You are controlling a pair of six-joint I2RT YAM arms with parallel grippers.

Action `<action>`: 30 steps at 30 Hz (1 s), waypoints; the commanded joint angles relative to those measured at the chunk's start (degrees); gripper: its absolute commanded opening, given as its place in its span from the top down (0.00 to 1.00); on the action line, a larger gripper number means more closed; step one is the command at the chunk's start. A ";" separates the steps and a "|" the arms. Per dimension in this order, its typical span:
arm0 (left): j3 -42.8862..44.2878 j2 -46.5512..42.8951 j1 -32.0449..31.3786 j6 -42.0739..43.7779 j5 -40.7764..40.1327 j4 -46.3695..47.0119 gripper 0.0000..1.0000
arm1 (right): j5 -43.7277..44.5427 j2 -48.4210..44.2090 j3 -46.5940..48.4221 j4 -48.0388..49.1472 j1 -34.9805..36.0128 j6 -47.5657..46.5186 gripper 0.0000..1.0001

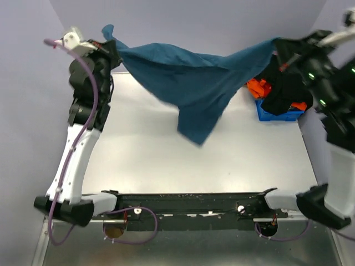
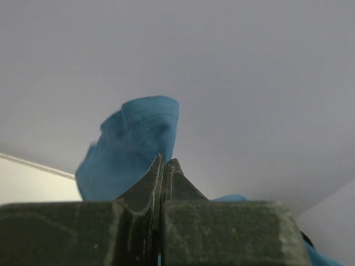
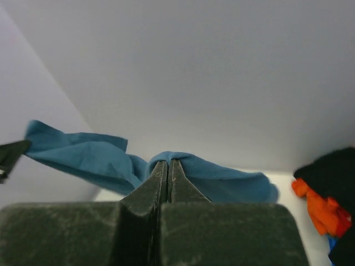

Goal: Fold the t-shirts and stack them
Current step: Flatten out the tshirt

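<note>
teal shirt (image 1: 188,83) hung stretched side to side between both arms | left gripper (image 2: 165,163) clenched on one end | right gripper (image 3: 168,163) clenched on the other | middle sagged below the fingers

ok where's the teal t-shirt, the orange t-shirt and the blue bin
teal t-shirt (image 1: 188,83), top external view, middle of the hanging cloth
orange t-shirt (image 1: 258,87), top external view, bunched fold at the bin's left end
blue bin (image 1: 275,116), top external view, its near wall

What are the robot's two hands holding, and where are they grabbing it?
The teal-blue t-shirt, hanging above the table. The left gripper pinches its left end by a stitched edge, the right gripper its right end.
</note>
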 commanded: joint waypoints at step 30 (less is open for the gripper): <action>-25.04 -9.30 0.05 -4.44 -5.90 7.60 1.00 | 3.90 2.02 -17.37 12.58 -1.05 1.37 0.99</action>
